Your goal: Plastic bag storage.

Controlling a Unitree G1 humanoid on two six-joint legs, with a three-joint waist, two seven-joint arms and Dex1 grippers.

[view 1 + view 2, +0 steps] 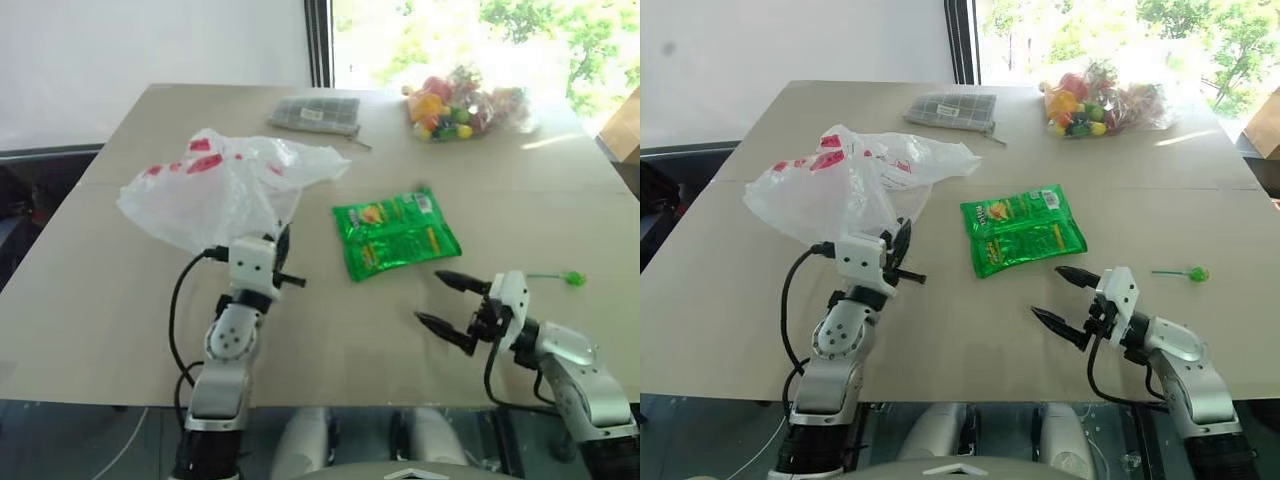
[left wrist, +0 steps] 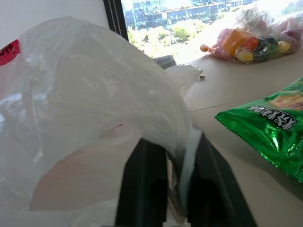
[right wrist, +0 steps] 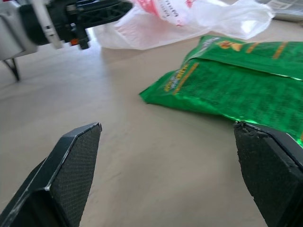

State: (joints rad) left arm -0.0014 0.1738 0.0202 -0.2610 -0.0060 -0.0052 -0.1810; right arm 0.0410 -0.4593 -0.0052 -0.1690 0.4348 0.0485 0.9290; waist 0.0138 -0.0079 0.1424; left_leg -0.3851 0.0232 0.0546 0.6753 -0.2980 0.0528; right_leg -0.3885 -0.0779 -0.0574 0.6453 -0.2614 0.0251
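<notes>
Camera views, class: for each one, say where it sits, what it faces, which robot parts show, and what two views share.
Left and right eye views: on the head, facing down over the table; both arms show.
Left wrist view: along the left gripper, shut on the plastic bag.
Right wrist view: along the open right gripper, toward the green packet.
Both wrist views share the bag and packet.

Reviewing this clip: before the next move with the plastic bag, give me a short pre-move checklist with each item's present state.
1. Left gripper shut on the plastic bag: ok, film is pinched between its fingers.
2. Right gripper open and free: ok, nothing between its fingers.
3. Green snack packet apart from the bag: ok.
4. Bag of sweets and grey case out of the way at the table's far edge: ok.
5. Handle loops located: cannot tell.
</notes>
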